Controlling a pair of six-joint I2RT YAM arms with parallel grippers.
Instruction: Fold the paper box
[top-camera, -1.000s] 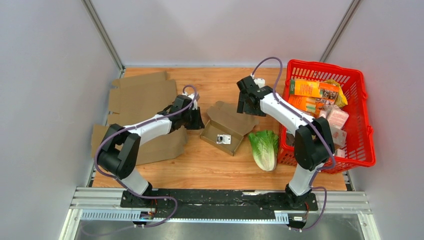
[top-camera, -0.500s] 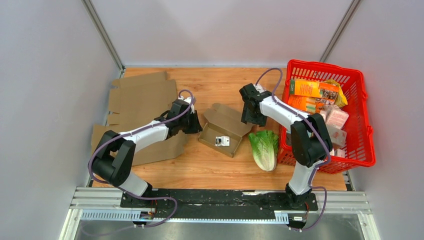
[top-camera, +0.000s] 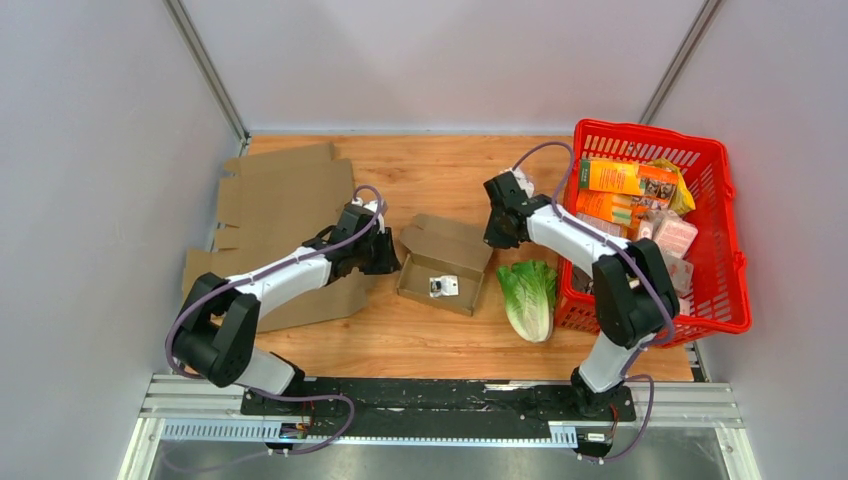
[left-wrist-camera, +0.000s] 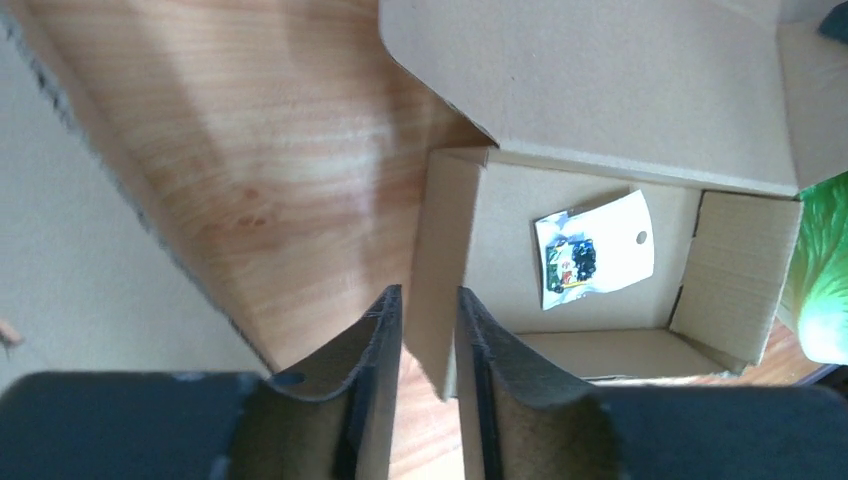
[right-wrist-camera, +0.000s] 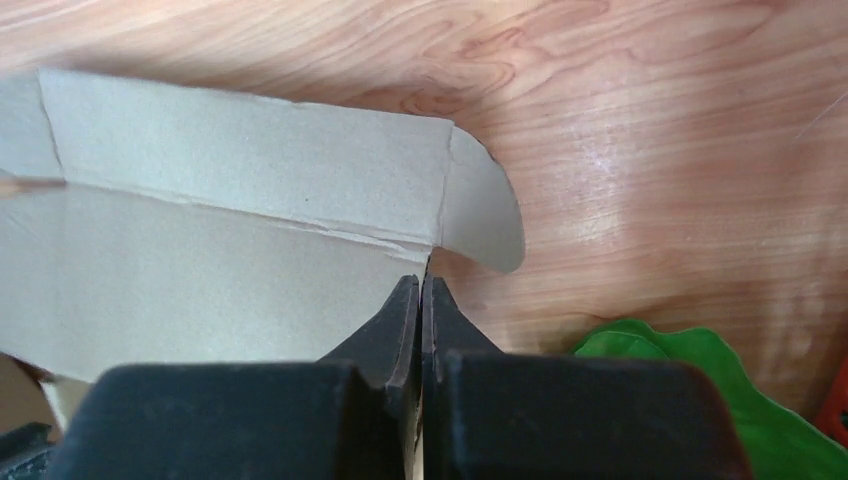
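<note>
Left fingers (left-wrist-camera: 380, 330): narrow, slightly open around the paper box (top-camera: 443, 262) side wall. Only my wrist view shows this.
Right fingers (right-wrist-camera: 402, 312): pinched on the lid flap (right-wrist-camera: 250, 170) edge.
Beyond left fingertips: small packet (left-wrist-camera: 594, 248) inside the box.
Beside right fingers: lettuce (right-wrist-camera: 690, 400) on the desk (top-camera: 440, 170).

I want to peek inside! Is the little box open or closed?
Open: the box has its lid folded back, and a white packet shows inside.
</note>
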